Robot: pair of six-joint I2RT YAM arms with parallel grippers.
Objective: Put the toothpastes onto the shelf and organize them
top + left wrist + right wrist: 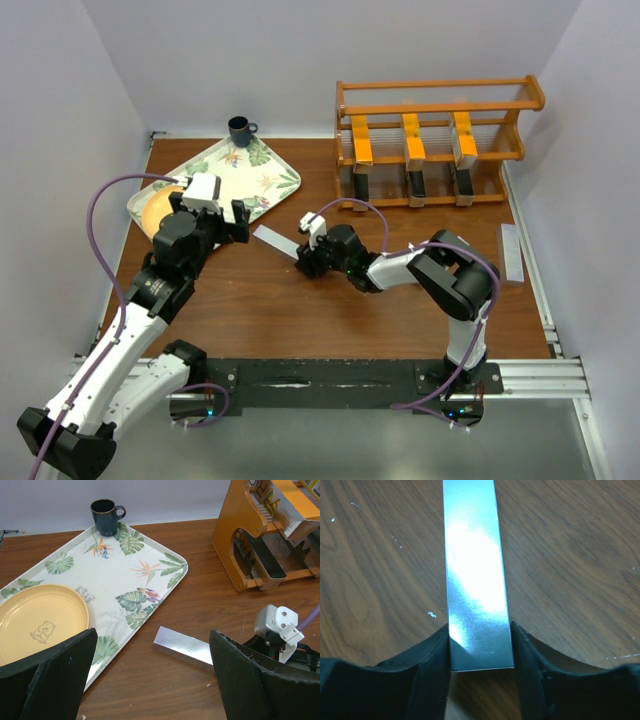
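**Right claw clenched on 1 silver-grey box at mid-table; left claw released.**

Top external: the right gripper meets the near-right end of the silver-grey box, which lies flat on the table. The shelf stands far right and carries 3 orange-yellow boxes above 3 black boxes. Only this view shows a second silver box at the table's right edge. The left gripper hangs over the near rim of the tray. Left wrist: its jaws stand wide apart with nothing between them. Only here does detail show on the plate, the mug and the shelf's side panel. Right wrist: the only view of the contact, with both fingers pressed against the box's long sides.
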